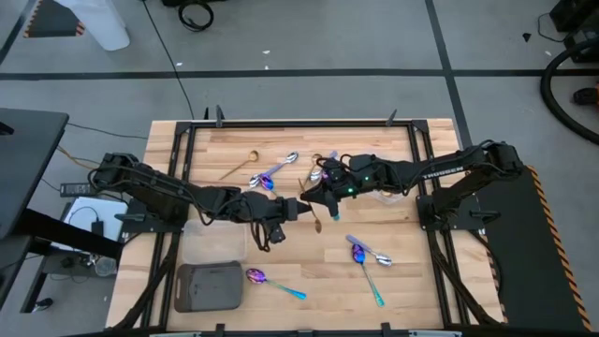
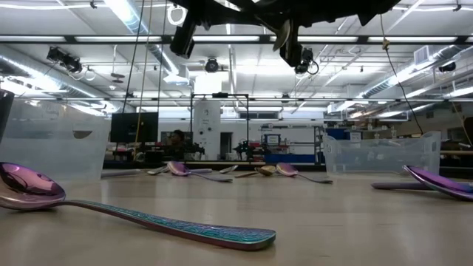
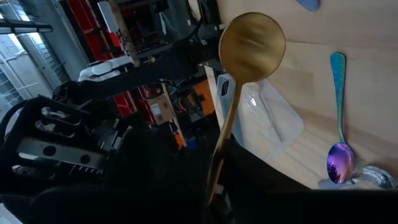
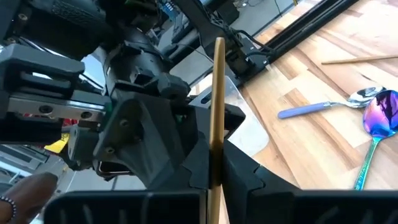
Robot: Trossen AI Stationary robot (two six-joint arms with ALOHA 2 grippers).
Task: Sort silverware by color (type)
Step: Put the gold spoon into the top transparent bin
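Two end effectors meet over the middle of the bench (image 1: 393,140), with one gold spoon (image 1: 315,220) between them. Seen from above, that spoon's long axis runs near to far, bowl toward the near side. From the left wrist its round bowl (image 3: 252,38) stands clear while the handle drops between the dark fingers. The left end effector (image 1: 281,217) sits just left of the spoon; I cannot tell whether it is gripping or letting go. The right end effector (image 1: 314,195) is closed on the handle, which rises straight between its fingers (image 4: 242,174) in its own wrist view.

Other pieces lie flat. A purple-bowled spoon with a teal handle (image 1: 273,283) lies near the dark grey tray (image 1: 208,285), bowl to the left. Two more spoons (image 1: 367,264) lie at near right, the iridescent one's handle angled right and nearer, the silver one's left and farther. Far of centre, a gold utensil (image 1: 239,167) and a silver-and-purple pair (image 1: 273,172) slant diagonally.
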